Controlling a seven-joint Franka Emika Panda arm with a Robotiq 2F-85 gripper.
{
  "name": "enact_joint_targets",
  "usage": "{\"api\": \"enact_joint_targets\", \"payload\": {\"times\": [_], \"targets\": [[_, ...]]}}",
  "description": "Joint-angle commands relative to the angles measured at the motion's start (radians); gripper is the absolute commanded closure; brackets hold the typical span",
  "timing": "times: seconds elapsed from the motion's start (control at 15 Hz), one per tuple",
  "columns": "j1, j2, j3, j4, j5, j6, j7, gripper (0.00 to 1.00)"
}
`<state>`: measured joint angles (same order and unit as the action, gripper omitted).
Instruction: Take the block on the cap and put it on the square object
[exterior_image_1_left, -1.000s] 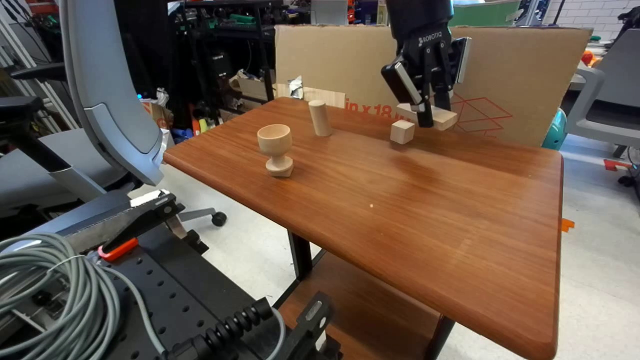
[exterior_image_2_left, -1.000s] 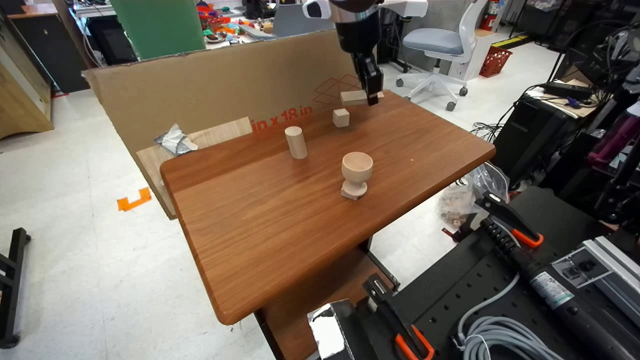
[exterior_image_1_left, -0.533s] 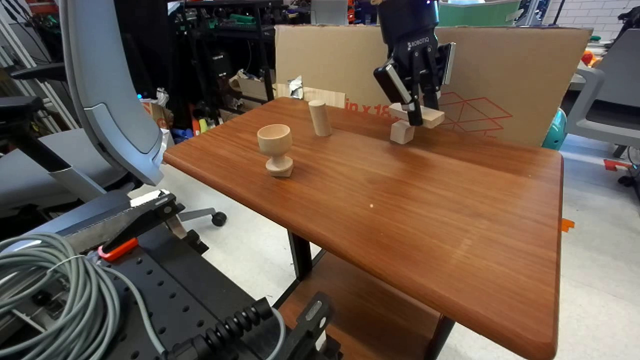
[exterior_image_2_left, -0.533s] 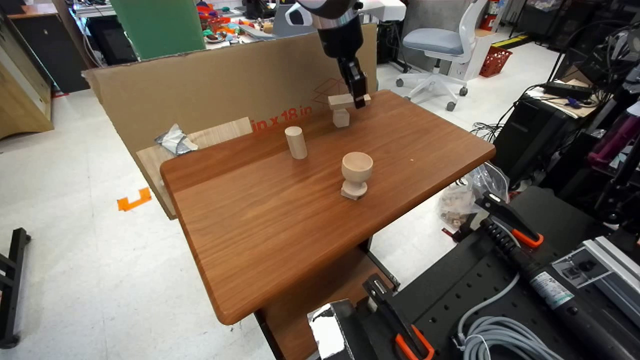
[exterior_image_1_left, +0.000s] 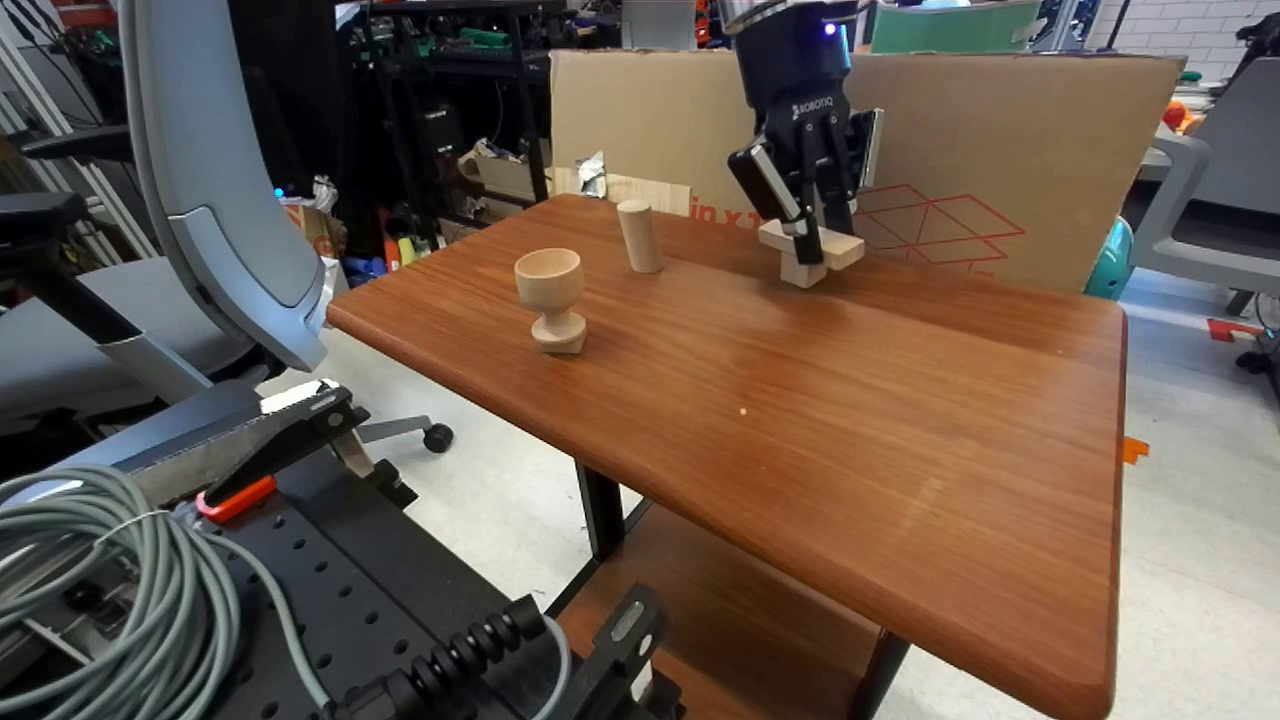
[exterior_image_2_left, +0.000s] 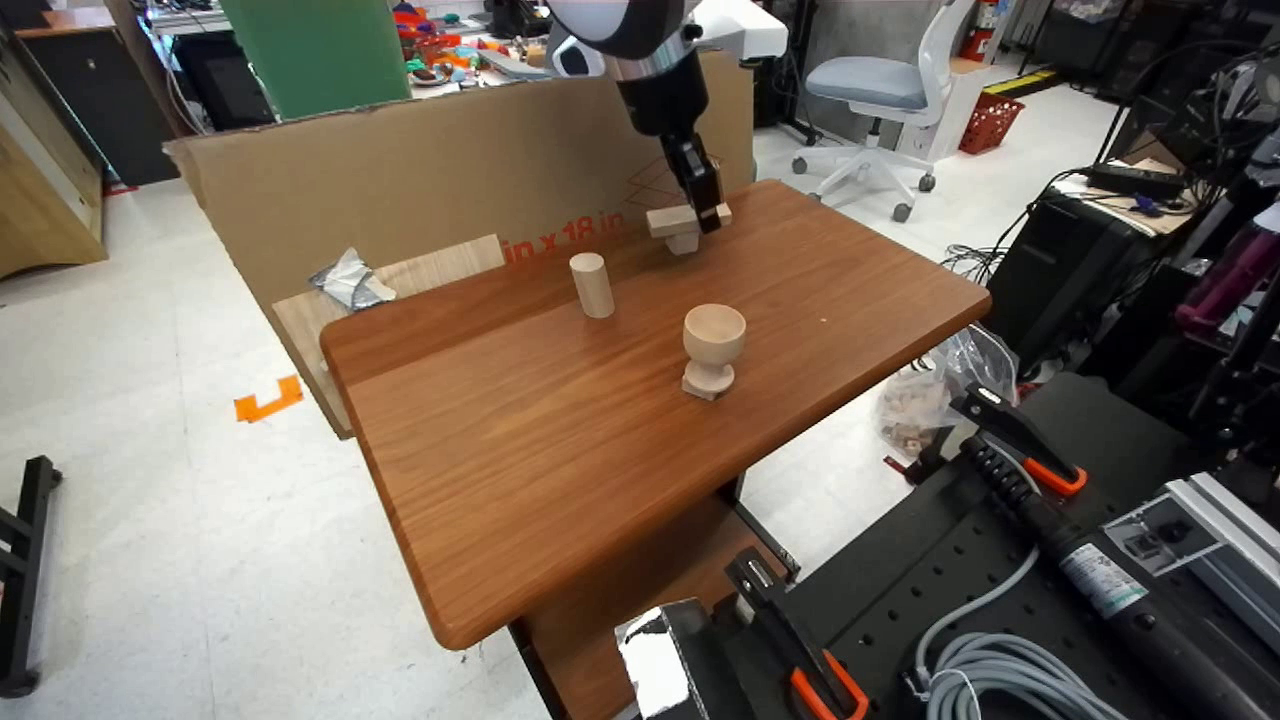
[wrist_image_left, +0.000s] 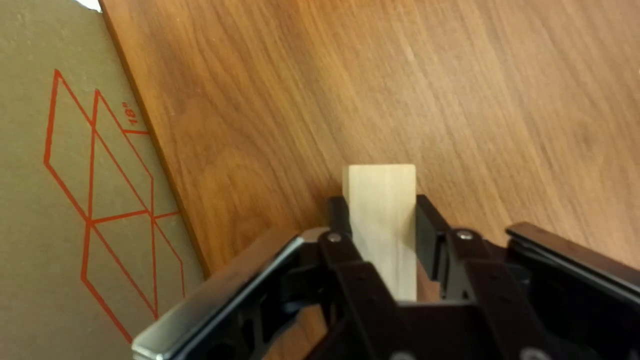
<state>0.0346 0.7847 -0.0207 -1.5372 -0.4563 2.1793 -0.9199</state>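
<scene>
finding: my jaws are clamped on the block (wrist_image_left: 383, 227), which is over the cube (exterior_image_1_left: 800, 273); contact i cannot confirm. advised: i should centre it on the cube, seat it level, release evenly, lift straight clear.

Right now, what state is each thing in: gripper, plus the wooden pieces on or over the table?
Gripper: closed on the flat block, one finger along each side.
Flat block: held, lying over the cube; contact with it can't be confirmed.
Cube: on the tabletop, partly hidden by the flat block.
Cup: upright, opening upward.
Cylinder: standing on end, ungripped.
</scene>
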Motion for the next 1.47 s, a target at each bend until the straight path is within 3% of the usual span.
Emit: {"api": "enact_joint_targets", "payload": {"times": [0.0,0.13,0.4,0.47,1.0,1.4], "targets": [[0.009,0.018,0.002,0.035,-0.018,-0.047,-0.01,0.4],[0.01,0.017,-0.001,0.038,-0.02,-0.048,-0.007,0.34],[0.004,-0.009,0.002,0.027,-0.012,-0.038,-0.003,0.04],[0.0,-0.026,0.006,0.017,-0.002,-0.031,0.004,0.01],[-0.03,-0.39,0.074,-0.235,0.259,-0.139,0.253,0.0],[-0.058,-0.722,0.057,-0.495,0.439,-0.182,0.417,0.0]]}}
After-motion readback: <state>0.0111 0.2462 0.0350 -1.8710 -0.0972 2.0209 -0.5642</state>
